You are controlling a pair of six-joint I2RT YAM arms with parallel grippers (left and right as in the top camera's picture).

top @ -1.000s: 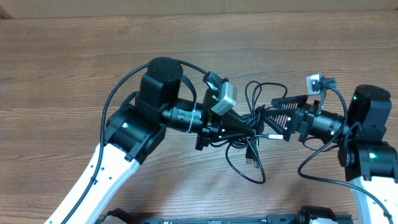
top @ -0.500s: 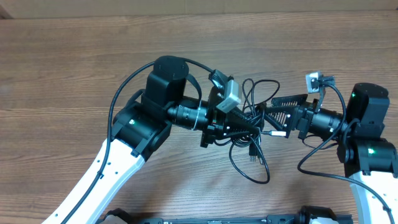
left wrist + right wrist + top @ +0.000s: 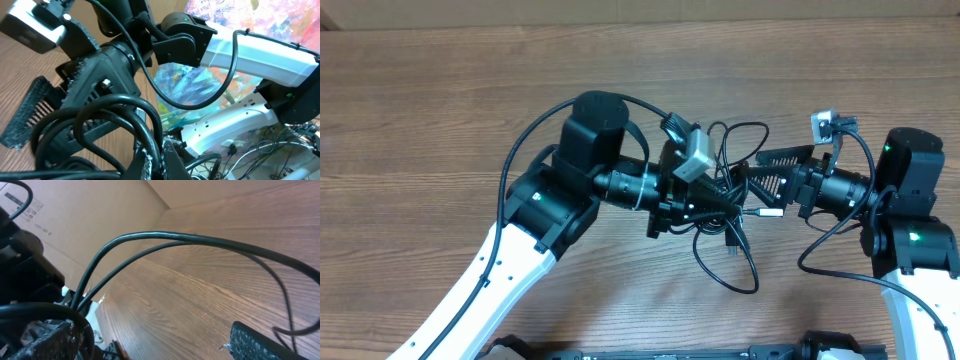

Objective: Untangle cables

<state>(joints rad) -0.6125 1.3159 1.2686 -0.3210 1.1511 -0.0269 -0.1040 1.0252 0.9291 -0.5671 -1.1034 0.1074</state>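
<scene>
Overhead note: I am seeing the left gripper (image 3: 728,196) clamping the cables (image 3: 730,240) nearer the table's (image 3: 440,100) right edge; right gripper (image 3: 761,187) gaping wide alongside.

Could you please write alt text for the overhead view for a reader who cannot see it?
Two robot arms meet over a tangle of thin black cables above a wooden table. The left gripper is shut on the tangle, the right gripper faces it with jaws open, and one loop trails toward the near edge.
</scene>
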